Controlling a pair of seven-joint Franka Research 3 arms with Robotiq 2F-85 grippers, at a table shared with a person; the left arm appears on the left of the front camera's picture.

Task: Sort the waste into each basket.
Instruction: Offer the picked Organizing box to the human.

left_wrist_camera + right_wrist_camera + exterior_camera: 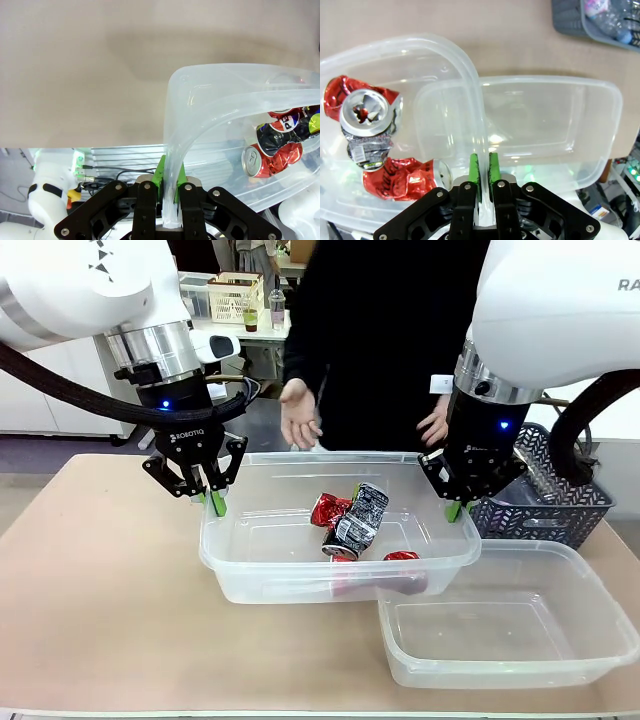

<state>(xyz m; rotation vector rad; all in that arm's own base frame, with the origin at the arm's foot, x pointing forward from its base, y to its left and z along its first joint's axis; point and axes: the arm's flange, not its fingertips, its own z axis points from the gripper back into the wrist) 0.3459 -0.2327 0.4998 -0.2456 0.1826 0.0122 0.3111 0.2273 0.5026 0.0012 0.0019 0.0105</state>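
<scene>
Held vertical, fingertips down, at left gripper (213, 504) and right gripper (456, 510) alike. Pinched tight on the basket (290, 582) rim between green pads (160, 176), one at each end.

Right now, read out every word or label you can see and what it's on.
"ROBOTIQ": on the left gripper.
"RA": on the right arm, cut off by the picture's edge.
Print on the crushed cans in the clear tub: too small to read.

Robotics laboratory: white left arm (60, 290) and right arm (560, 300) over a beige table (100, 590), black cable hose (60, 390), cluttered second table (262, 335) far behind.
</scene>
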